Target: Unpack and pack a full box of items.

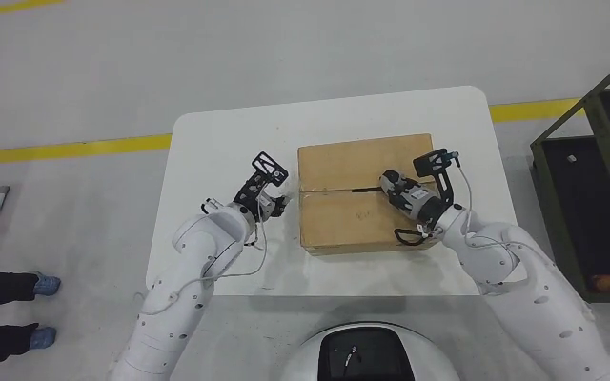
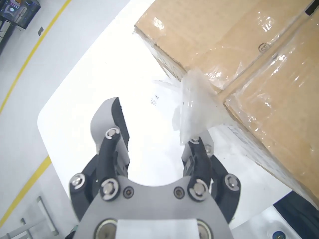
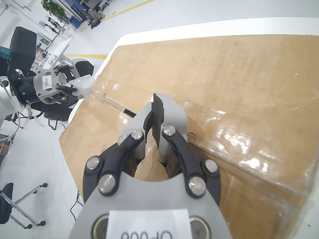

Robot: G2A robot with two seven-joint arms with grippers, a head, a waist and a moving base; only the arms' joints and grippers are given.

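Left gripper point(image 2: 155, 123) spread at loose tape point(image 2: 192, 105): pinch, peel flat across box point(image 1: 348, 214); right gripper point(image 3: 156, 108) fingers together, brace box

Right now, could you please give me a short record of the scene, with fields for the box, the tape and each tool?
Box: cardboard box, flaps closed, on the white table.
Seam: clear tape runs along the centre seam.
Left tool: left tool open, beside the box's end.
Right tool: right tool shut, above the box top near the seam.
Loose tape: a crumpled flap sticks out at the box's end seam, by one finger of the left tool.
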